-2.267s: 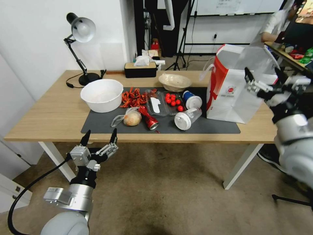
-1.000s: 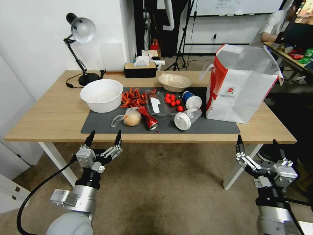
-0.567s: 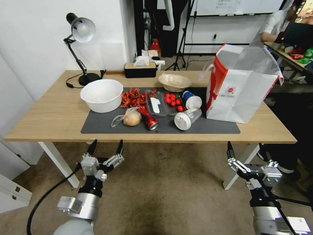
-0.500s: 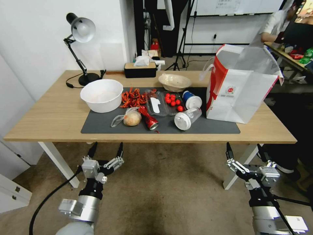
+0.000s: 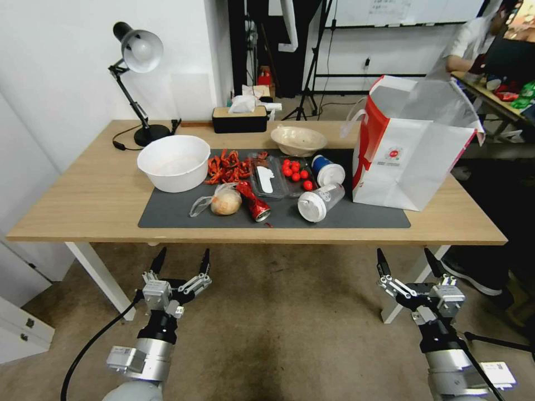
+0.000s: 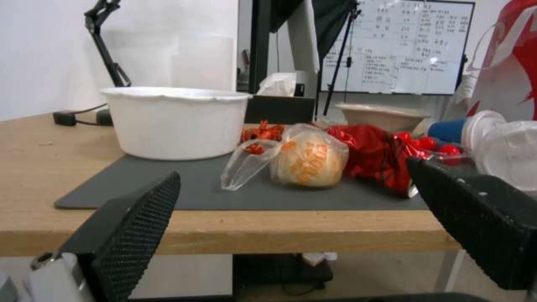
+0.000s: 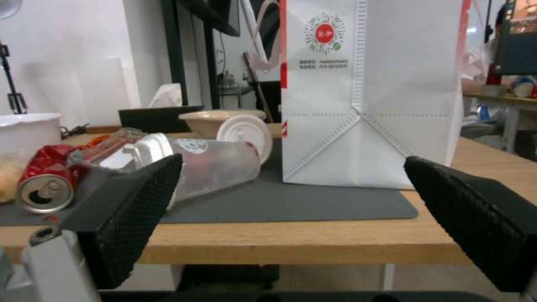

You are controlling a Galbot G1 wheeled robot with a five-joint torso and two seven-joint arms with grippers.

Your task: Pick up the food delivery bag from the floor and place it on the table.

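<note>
Now lowered below the table (image 5: 83, 211) edge and held over the floor (image 5: 290, 323), the right gripper (image 5: 407, 266) is logged with fingers spread and nothing grasped (2.3 s ago it was raised beside the bag); the left gripper (image 5: 181, 258), likewise spread and unloaded, is recorded slightly lower than before. Unmoved, the food delivery bag (image 5: 409, 159) is entered as standing upright on the table's right end, partly on the dark grey mat (image 5: 167, 214), long axis vertical, mouth opened upward, logo face turned toward the robot.
</note>
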